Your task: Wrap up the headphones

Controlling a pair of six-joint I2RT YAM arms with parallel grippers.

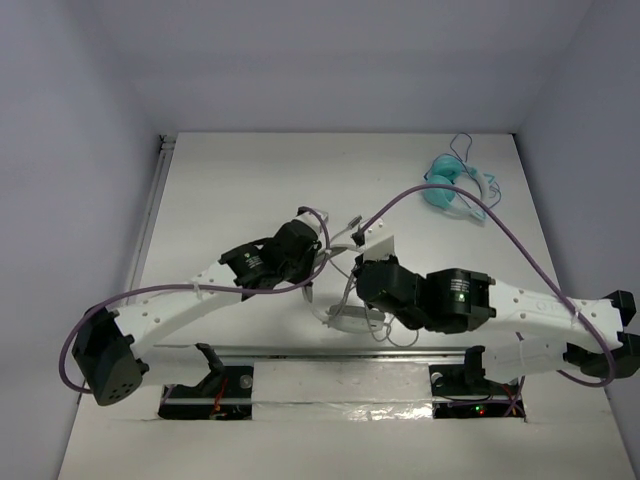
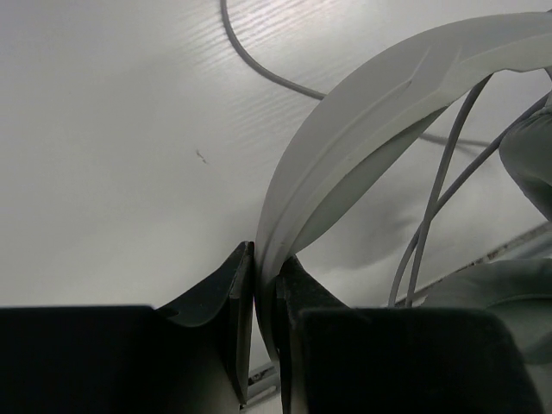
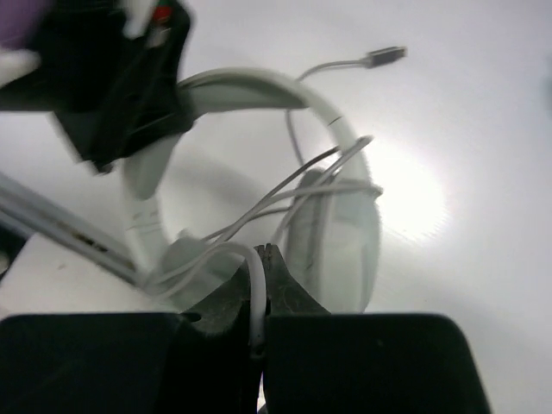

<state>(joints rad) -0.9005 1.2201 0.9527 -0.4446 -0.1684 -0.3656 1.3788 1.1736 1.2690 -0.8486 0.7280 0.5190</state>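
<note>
The white headphones point(image 1: 347, 319) sit near the front middle of the table, mostly hidden under both wrists in the top view. My left gripper point(image 2: 266, 259) is shut on the wide headband point(image 2: 371, 112), which arches up and right from the jaws. My right gripper point(image 3: 261, 259) is shut on the thin grey cable point(image 3: 256, 289), which loops out of the jaws toward the ear cups. Several cable strands cross the right ear cup point(image 3: 341, 241). The plug point(image 3: 385, 56) lies loose on the table beyond the headband. The left gripper point(image 3: 121, 86) shows dark at the headband's top left.
Small teal headphones point(image 1: 452, 190) with a thin blue cord lie at the back right of the table. Purple arm cables point(image 1: 500, 225) arc over the table. A metal rail point(image 1: 300, 352) runs along the near edge between the arm bases.
</note>
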